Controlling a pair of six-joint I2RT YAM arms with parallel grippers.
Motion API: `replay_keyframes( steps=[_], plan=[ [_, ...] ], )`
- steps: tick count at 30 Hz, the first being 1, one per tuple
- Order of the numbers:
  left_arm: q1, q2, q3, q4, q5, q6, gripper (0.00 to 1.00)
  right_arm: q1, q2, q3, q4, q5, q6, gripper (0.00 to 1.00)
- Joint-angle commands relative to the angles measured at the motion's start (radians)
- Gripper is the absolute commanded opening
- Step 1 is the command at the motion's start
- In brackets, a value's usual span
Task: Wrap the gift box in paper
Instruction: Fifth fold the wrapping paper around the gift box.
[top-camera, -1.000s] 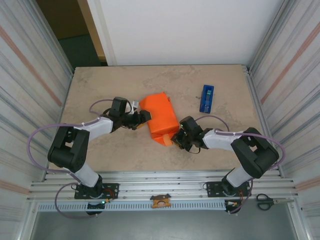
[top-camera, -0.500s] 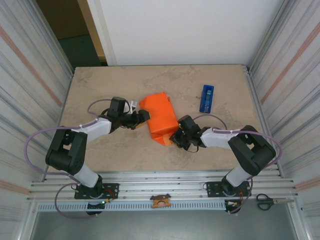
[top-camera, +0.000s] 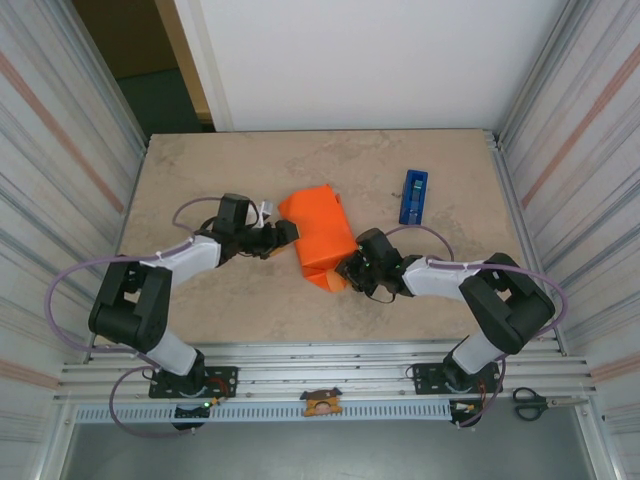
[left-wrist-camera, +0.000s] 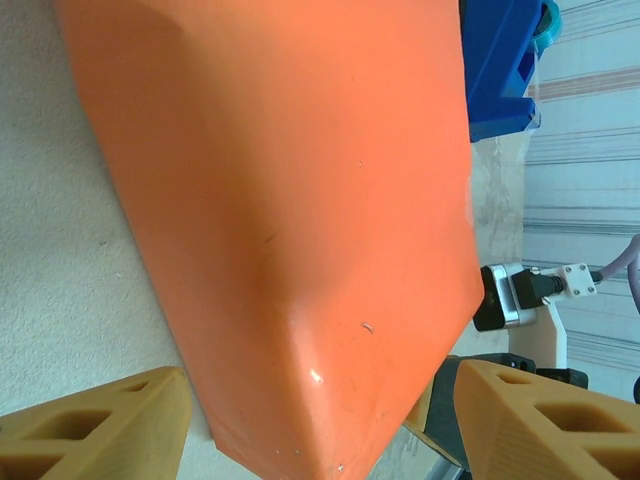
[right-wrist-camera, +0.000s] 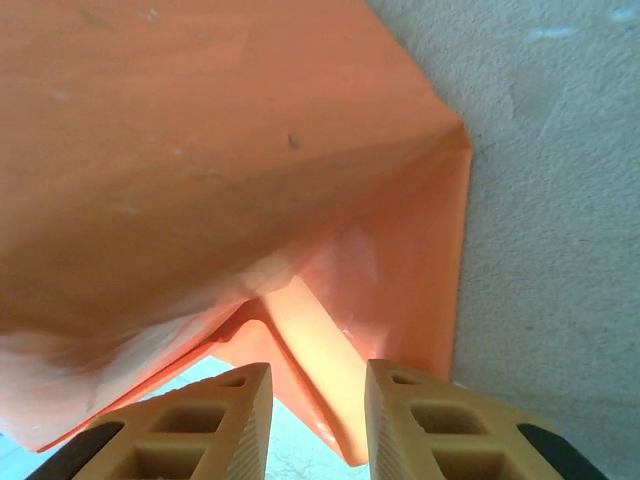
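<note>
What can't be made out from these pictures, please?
- Gift box: the folded paper covers it, top view.
- Right hand: fingertips cut by the bottom edge, right wrist view; grip on the paper flap unclear.
- Left hand: fingers cut off likewise, left wrist view; contact unclear.
- Blue dispenser: cut by the top edge, left wrist view.

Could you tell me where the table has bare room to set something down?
Bare table: the far strip beyond the paper and dispenser, and the near strip in front of the paper. Crowded mid-table, where the left hand and right hand flank the paper.
</note>
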Motion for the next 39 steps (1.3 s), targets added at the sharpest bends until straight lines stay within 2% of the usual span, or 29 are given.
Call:
replay_keyframes(
  steps=[1,9,17,25,30,34,39],
  plan=[
    [0.005,-0.060,-0.005,-0.028,-0.013,0.038,0.71,0.016,-0.029,0.014,-0.083,0.046,-0.011,0.32],
    [0.008,-0.069,-0.028,-0.006,-0.024,0.023,0.71,0.017,-0.016,0.005,-0.131,0.044,0.002,0.32],
    [0.032,-0.069,-0.025,-0.019,-0.004,0.028,0.71,0.015,0.015,0.011,-0.081,0.012,-0.011,0.30],
    [0.060,-0.098,-0.018,-0.055,-0.003,0.042,0.71,0.001,0.028,0.017,-0.022,-0.013,-0.019,0.17],
    [0.063,-0.098,-0.005,-0.070,-0.004,0.053,0.71,-0.001,0.001,0.004,-0.028,0.000,-0.016,0.17],
    [0.062,-0.094,0.007,-0.064,0.014,0.079,0.71,-0.002,-0.012,0.008,-0.019,-0.002,-0.039,0.21],
    [0.049,-0.140,-0.005,-0.066,-0.017,0.147,0.71,-0.009,0.005,-0.004,0.085,-0.018,-0.035,0.23]
  ],
)
